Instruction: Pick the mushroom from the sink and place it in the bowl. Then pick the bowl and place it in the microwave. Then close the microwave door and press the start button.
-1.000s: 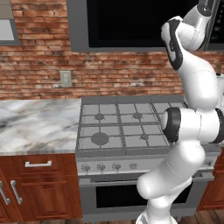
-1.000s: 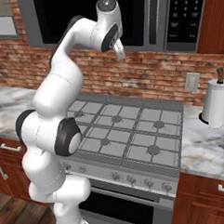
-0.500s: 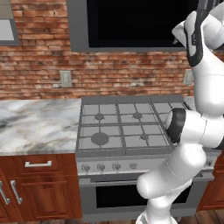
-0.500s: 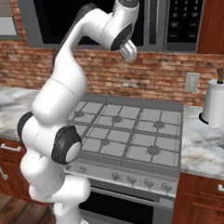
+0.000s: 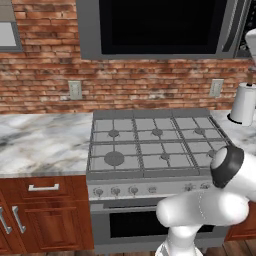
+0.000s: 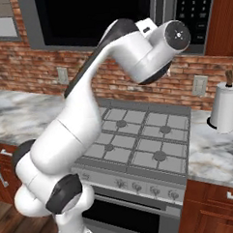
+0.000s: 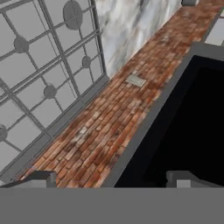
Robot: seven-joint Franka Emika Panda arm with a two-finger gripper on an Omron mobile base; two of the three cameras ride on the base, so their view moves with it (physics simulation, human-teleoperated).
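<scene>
Overhead, wide dark grey microwave (image 5: 160, 27), black glass window, closed door.

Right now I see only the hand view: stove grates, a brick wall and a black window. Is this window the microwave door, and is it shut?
Observer: Yes. In the left base view it is the microwave door, above the stove, and it looks shut.
Operator: Where is the control strip?
Observer: To the right of the door; the right base view shows the dark control strip.
Operator: Is anything standing nearby?
Observer: A paper towel roll stands upright on the marble counter, to the right of the stove.
</scene>
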